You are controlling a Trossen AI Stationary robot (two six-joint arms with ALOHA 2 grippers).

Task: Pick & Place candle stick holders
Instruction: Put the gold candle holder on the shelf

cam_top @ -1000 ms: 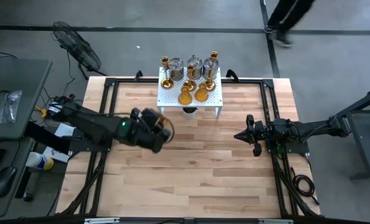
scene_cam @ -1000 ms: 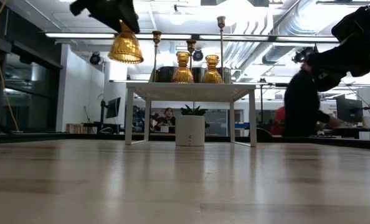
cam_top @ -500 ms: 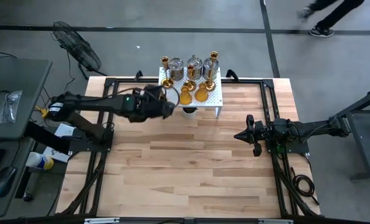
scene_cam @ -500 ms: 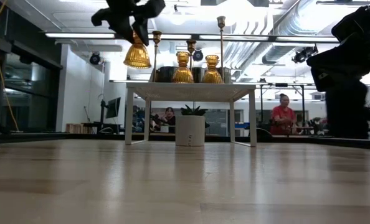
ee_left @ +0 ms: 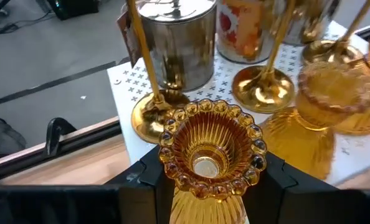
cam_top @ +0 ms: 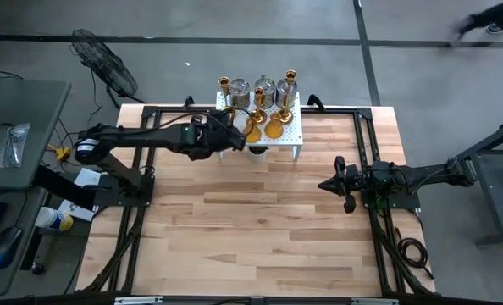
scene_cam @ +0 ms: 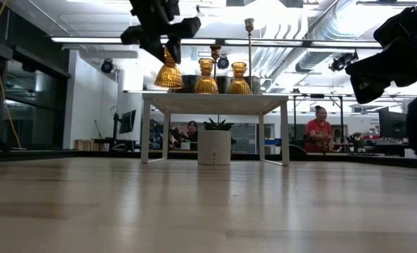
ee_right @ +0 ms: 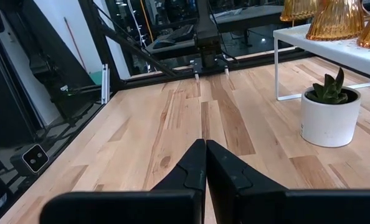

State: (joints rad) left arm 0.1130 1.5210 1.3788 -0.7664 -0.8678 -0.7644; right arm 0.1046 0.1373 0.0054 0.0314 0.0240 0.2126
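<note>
Left tool: the left tool [cam_top: 226, 135] is clamped on a ribbed amber glass candle holder [ee_left: 211, 155], its dark fingers [ee_left: 144, 177] pressed to either side of the glass below the beaded rim.
Held holder: in the low view the amber glass candle holder [scene_cam: 168, 74] hangs in the air at the rack's left edge, its base about level with the rack top; I cannot tell whether it touches.
Rack: the white perforated metal rack [cam_top: 292, 133] stands on four legs at the 12 o'clock edge of the tabletop [cam_top: 260, 229].
On the rack: slim gold brass candlesticks [cam_top: 290, 95] with round bases, silvery-grey metal jars [cam_top: 263, 89] along the far row, and two squat amber holders [cam_top: 273, 127] toward the near edge.
Nearest to the held one: a gold brass candlestick base [ee_left: 152, 118] sits just beyond it, with a silvery jar [ee_left: 177, 43] behind that.
Under the rack: a small white pot with a green succulent [scene_cam: 215, 144].
Right tool: the right tool [cam_top: 324, 184] waits at 3 o'clock, above the bare tabletop, its two fingers pressed together, well apart from the rack.
</note>
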